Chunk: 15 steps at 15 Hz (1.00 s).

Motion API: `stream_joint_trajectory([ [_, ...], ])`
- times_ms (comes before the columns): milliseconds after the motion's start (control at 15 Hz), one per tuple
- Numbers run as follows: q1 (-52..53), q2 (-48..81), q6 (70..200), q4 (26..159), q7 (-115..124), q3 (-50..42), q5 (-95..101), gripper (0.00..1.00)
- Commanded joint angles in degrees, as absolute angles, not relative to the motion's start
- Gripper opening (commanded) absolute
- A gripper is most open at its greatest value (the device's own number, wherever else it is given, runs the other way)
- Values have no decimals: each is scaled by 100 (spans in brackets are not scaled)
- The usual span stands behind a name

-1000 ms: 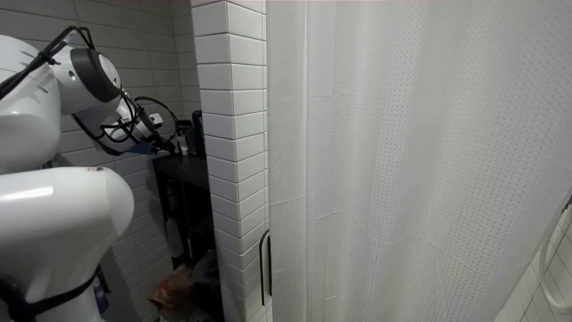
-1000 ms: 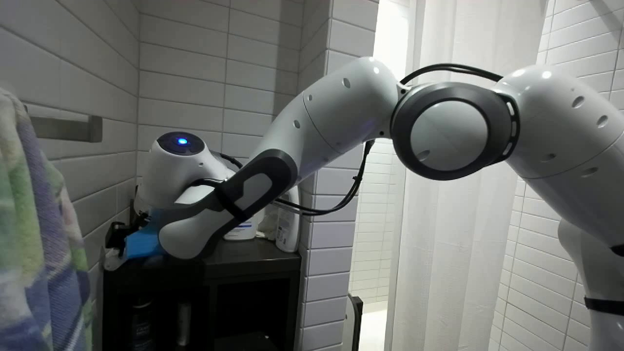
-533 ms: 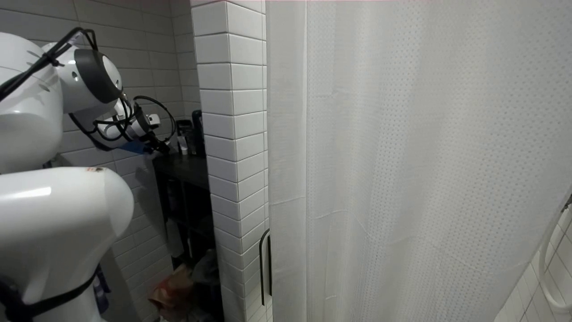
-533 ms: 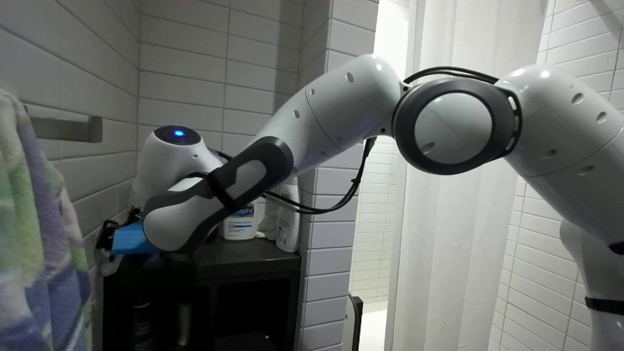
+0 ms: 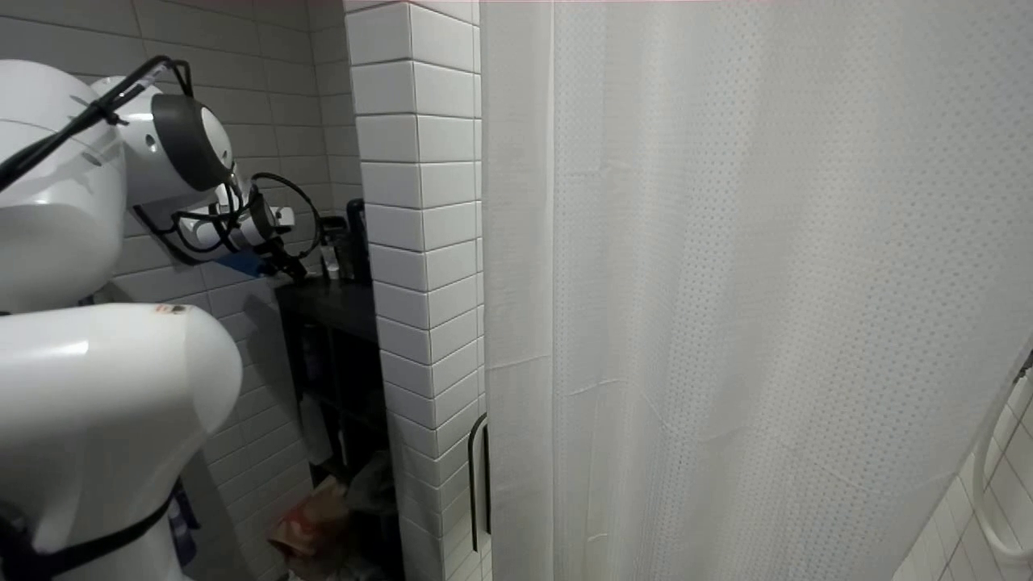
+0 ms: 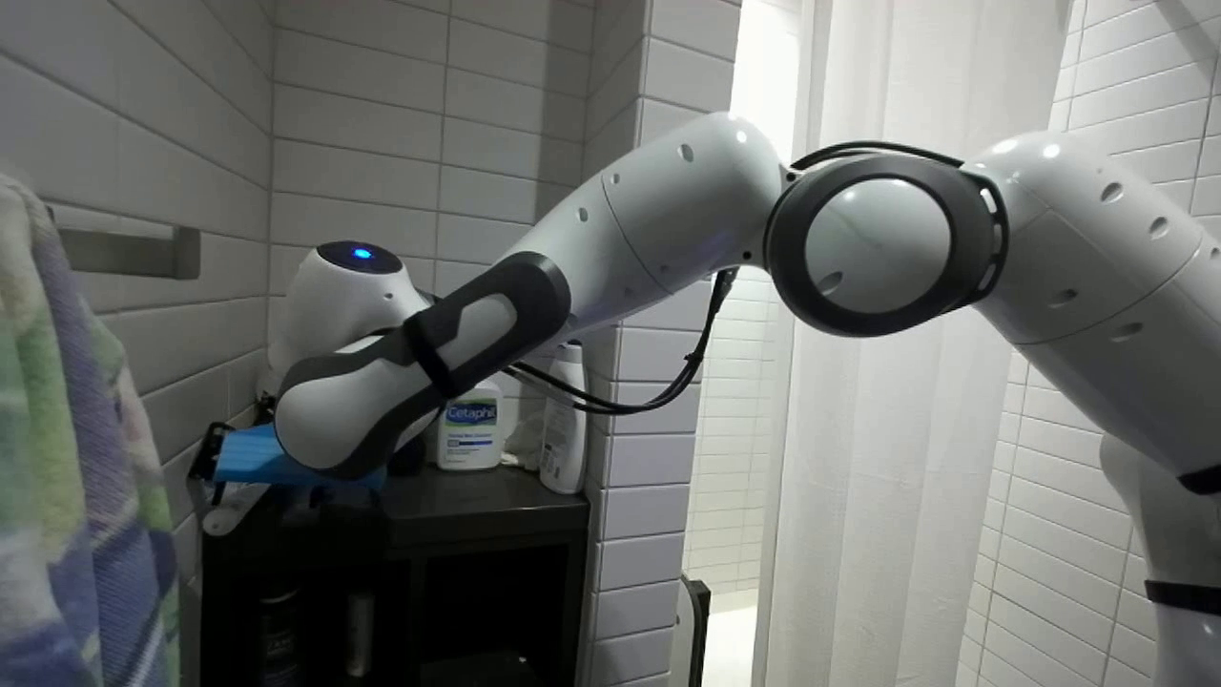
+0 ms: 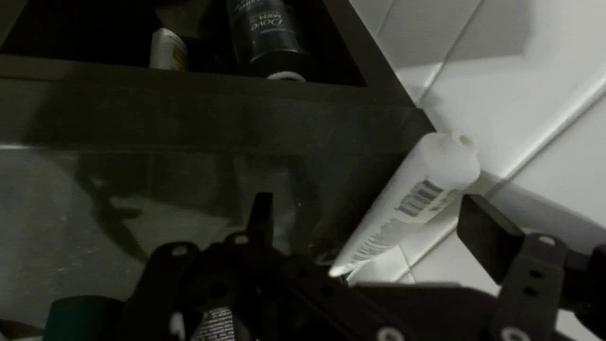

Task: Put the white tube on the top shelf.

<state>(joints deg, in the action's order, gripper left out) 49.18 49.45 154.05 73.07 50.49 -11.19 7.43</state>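
The white tube with a barcode lies slanted at the corner of the top shelf, close against the tiled wall, its cap end near the shelf's front edge. My gripper is open, with its two black fingers wide apart, one on each side of the tube; neither visibly touches it. In an exterior view the tube lies tilted at the left corner of the top shelf, just below my gripper. In an exterior view my gripper is over the top shelf; the tube is not clear there.
A Cetaphil bottle and a slim white bottle stand on the right part of the top shelf. A Dove can and a small white bottle are in lower compartments. A towel hangs at the left.
My gripper and wrist have moved up slightly and toward the left in an exterior view. The tube now shows more fully below the gripper, and more of the Cetaphil bottle is uncovered.
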Motion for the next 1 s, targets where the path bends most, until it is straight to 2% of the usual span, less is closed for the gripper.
stream_joint_trajectory([
  [0, 4695, 4932, 15219, 7104, 4885, -797, 477, 100],
  [133, 4617, 4948, 15174, 7067, 4892, -716, 425, 99],
  [267, 4572, 4957, 15128, 7030, 4904, -659, 397, 88],
  [333, 4557, 4955, 15121, 7012, 4905, -636, 397, 80],
  [400, 4549, 4960, 15127, 6990, 4912, -620, 413, 65],
  [933, 4494, 4940, 15158, 7006, 4923, -549, 445, 4],
])
